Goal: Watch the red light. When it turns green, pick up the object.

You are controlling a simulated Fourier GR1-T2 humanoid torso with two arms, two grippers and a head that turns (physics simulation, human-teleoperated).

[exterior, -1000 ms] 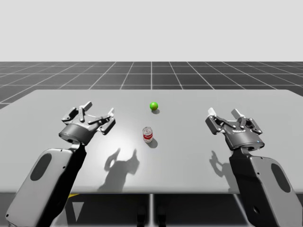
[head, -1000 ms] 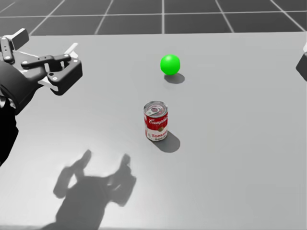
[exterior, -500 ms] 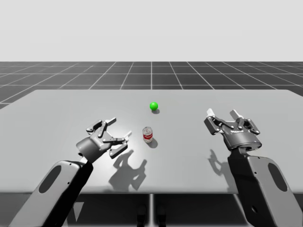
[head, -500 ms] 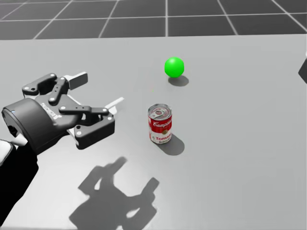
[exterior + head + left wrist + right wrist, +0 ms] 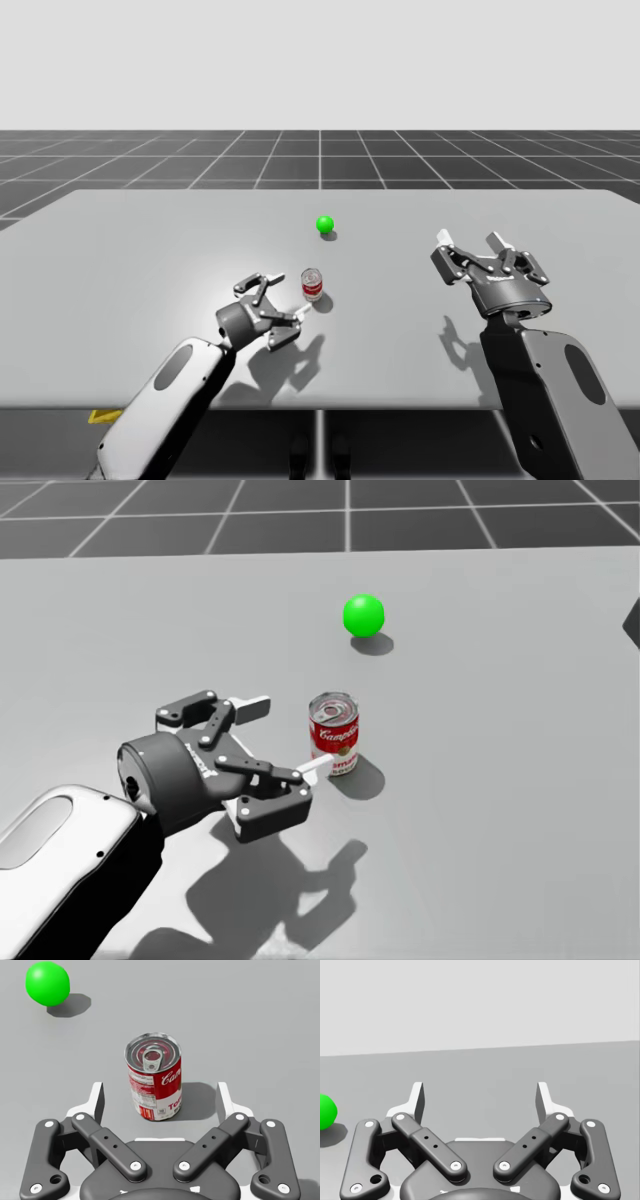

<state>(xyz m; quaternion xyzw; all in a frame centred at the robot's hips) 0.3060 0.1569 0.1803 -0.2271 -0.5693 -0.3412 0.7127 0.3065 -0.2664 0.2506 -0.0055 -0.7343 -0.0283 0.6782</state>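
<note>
Red can [image 5: 154, 1077] just ahead of left fingers [image 5: 97, 1103], spread wide, not gripping

left hand [image 5: 285, 737]: fingers apart, just beside red can [image 5: 334, 735] | green ball [image 5: 363, 615]: beyond can, on table [image 5: 520, 780]

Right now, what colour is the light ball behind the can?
Green. The ball shows best in the head view, beyond the red and white can.
</note>
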